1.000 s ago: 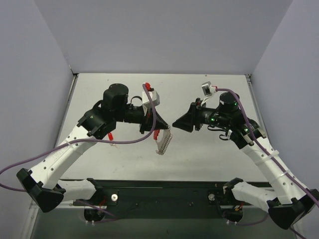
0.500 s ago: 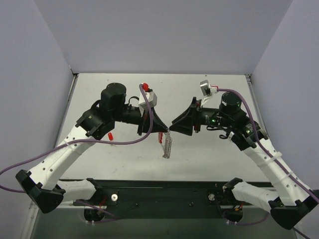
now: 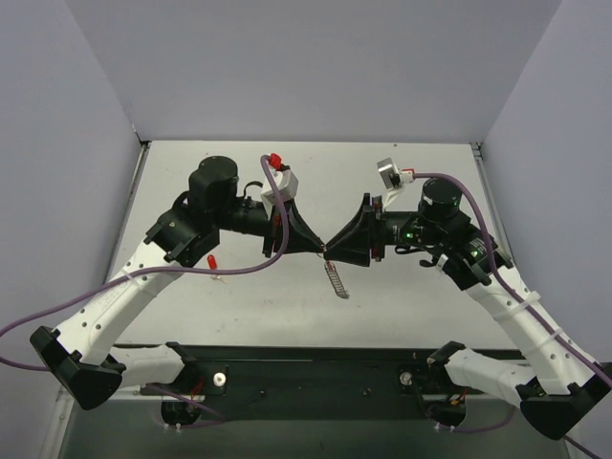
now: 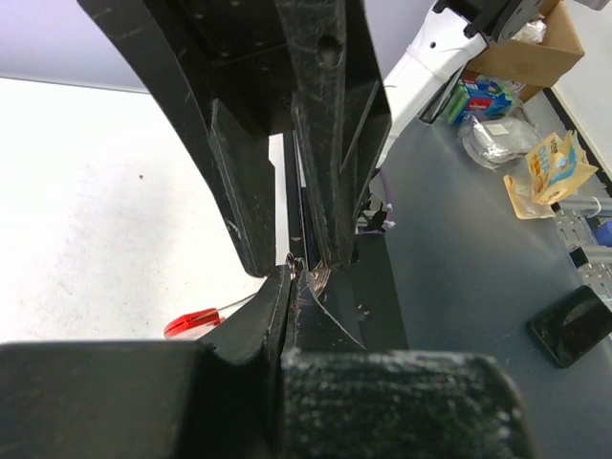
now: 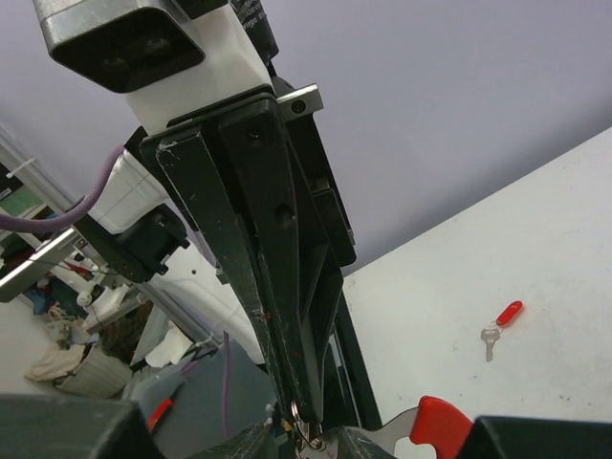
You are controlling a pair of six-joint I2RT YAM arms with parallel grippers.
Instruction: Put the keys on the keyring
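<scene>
Above the middle of the table, my left gripper [image 3: 320, 247] and right gripper [image 3: 331, 251] meet tip to tip. The left gripper [image 4: 290, 273] is shut on the keyring, whose thin wire loop [image 4: 313, 277] shows at its tips. The keyring's silver chain [image 3: 337, 279] hangs below them. In the right wrist view, my right gripper [image 5: 325, 442] is closing on a silver key with a red head [image 5: 438, 426] between its jaws, right against the wire loop [image 5: 304, 421]. A second red-headed key [image 3: 211, 262] lies flat on the table under the left arm [image 4: 191, 322].
The white table [image 3: 402, 296] has a dark strip along its near edge, where both arm bases stand. Grey walls close in the left, right and back. Purple cables loop off both wrists. The loose key [image 5: 499, 320] is the only other thing on the table.
Both grippers have come together until their tips touch. The hanging chain has swung from a broad bunch to a thin strand below the right tips. The right jaws have narrowed a little.
</scene>
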